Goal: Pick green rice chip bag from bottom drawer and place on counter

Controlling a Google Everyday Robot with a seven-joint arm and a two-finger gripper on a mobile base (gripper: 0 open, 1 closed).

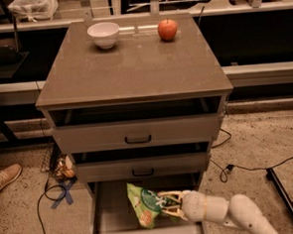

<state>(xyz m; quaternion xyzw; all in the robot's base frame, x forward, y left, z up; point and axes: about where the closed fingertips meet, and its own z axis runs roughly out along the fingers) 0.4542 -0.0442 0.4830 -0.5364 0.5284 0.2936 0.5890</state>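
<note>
We log: gripper (168, 205) raised above bottom drawer (110, 213), clamped on green rice chip bag (143, 207). Grasp made; lift under way, placement on bench (133, 67) outstanding.

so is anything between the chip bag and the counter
The gripper holds the green rice chip bag above the bottom drawer; two open drawers jut out above, below the counter, where a bowl and apple sit far back.
</note>
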